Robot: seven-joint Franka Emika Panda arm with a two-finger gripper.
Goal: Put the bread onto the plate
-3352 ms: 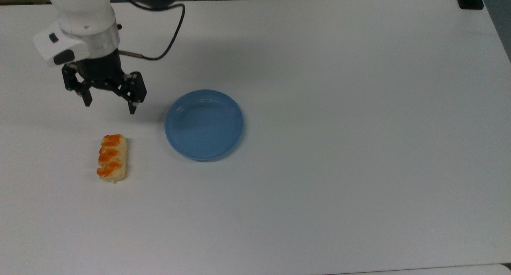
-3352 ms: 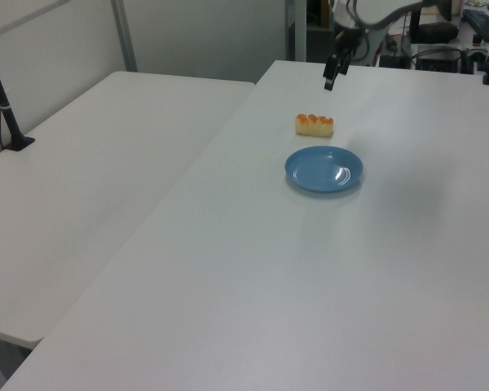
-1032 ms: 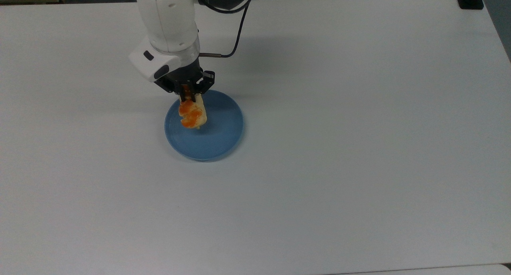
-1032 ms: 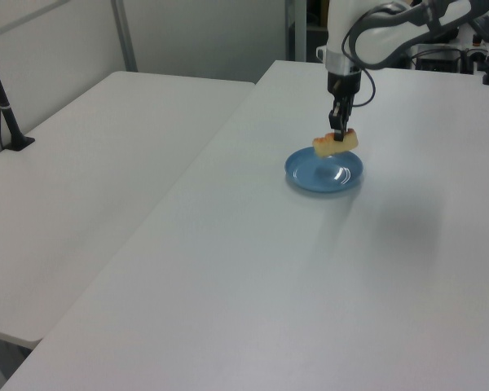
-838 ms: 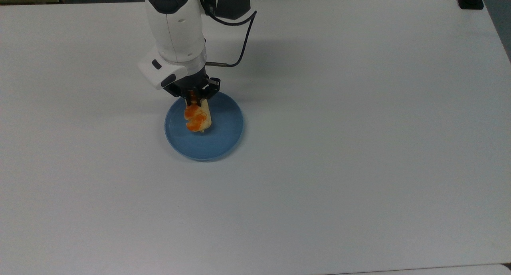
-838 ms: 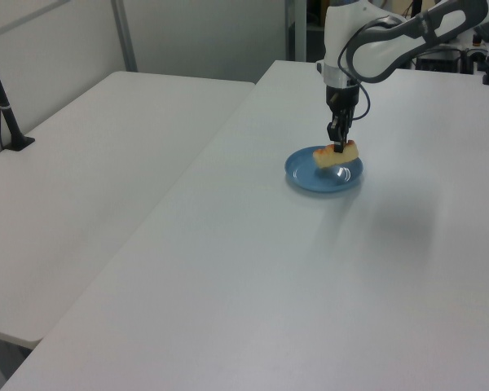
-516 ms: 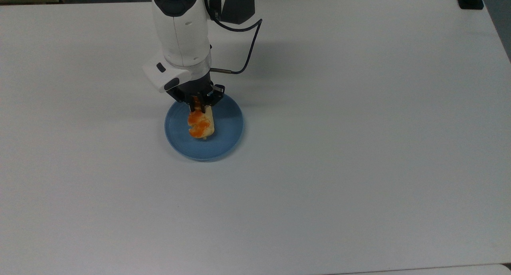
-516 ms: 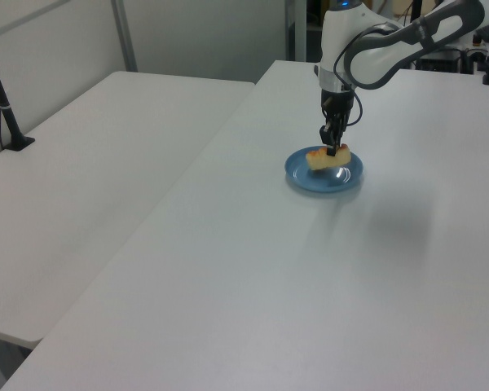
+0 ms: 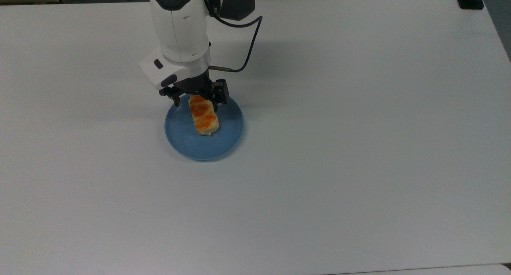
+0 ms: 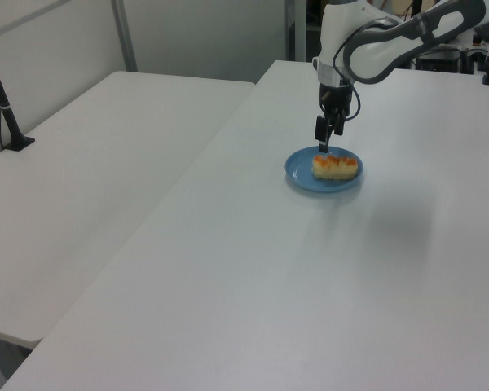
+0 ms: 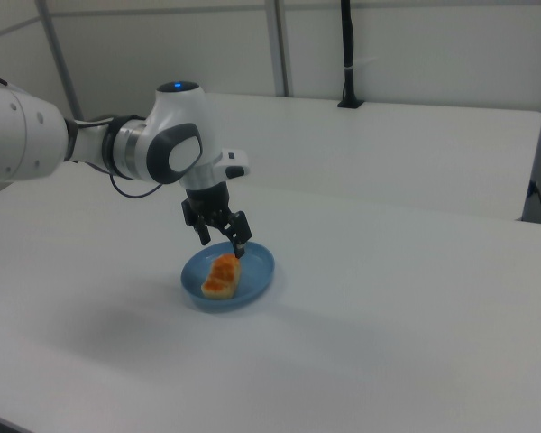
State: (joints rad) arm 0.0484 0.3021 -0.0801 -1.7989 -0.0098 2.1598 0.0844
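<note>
Fingers [image 9: 216,95] stand spread apart above the bread's [image 9: 203,115] far end, which lies flat inside the plate [image 9: 227,141], left of frame centre, apparently released there.

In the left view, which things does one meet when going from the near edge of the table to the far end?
Bare table → plate with the bread lying on it → open gripper above the plate's far rim.
</note>
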